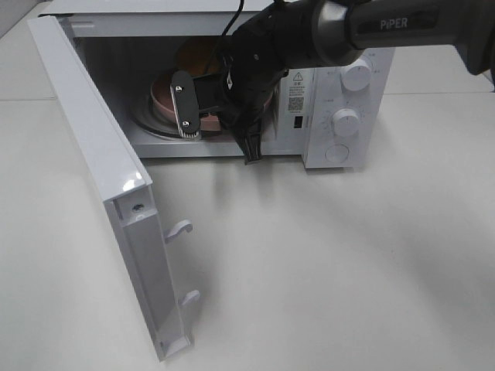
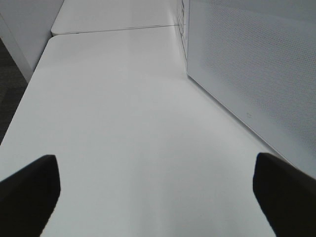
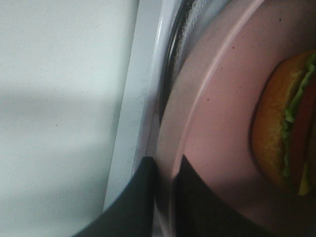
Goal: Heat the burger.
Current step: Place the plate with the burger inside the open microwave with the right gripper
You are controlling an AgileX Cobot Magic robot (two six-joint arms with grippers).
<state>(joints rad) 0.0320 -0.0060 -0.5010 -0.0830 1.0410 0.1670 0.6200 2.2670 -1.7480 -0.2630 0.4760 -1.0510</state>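
Observation:
The burger (image 3: 281, 123), with a golden bun and green filling, lies on a pink plate (image 3: 222, 108) inside the open microwave (image 1: 340, 85). In the high view only a brown part of the burger (image 1: 199, 56) shows behind the right arm, with the plate (image 1: 158, 97) over the glass turntable. My right gripper (image 3: 165, 165) is shut on the plate's near rim, one dark finger on each side of it. My left gripper (image 2: 158, 192) stands open above bare table, with nothing between its fingertips (image 2: 29, 187). It is out of the high view.
The microwave door (image 1: 93, 154) is swung wide open to the left, its latch hooks (image 1: 179, 229) pointing toward the table's middle. Knobs (image 1: 346, 121) sit on the right panel. A white dotted panel (image 2: 247, 64) stands close beside the left gripper.

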